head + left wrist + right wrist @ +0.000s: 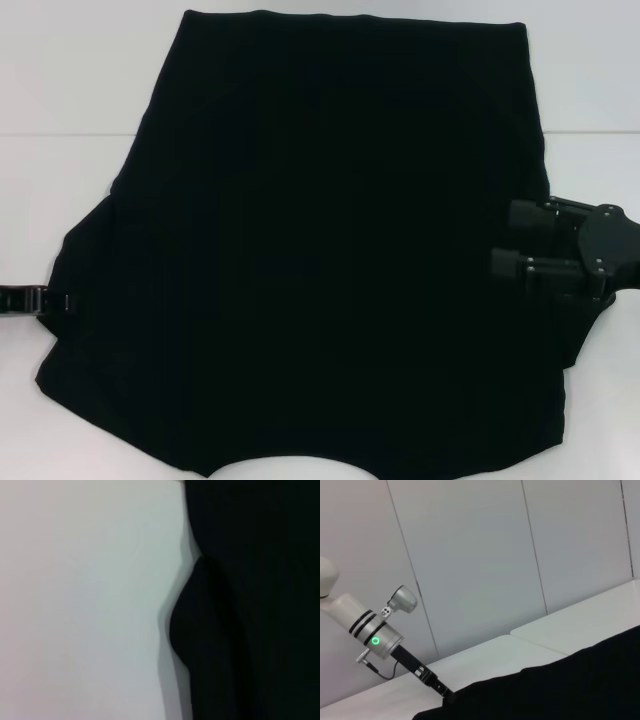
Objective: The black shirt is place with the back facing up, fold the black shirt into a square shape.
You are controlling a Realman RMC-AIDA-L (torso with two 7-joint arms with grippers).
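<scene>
At black shirt (320, 260) edges: right gripper (500, 243) jaws apart, left gripper (45, 300).

The black shirt (320, 260) is lying spread flat on the desk (70, 90), covering most of it. The left pincer (45, 300) is sitting at the shirt's left edge, while the right pincer (512, 255) is resting over its right edge, opposite.
</scene>
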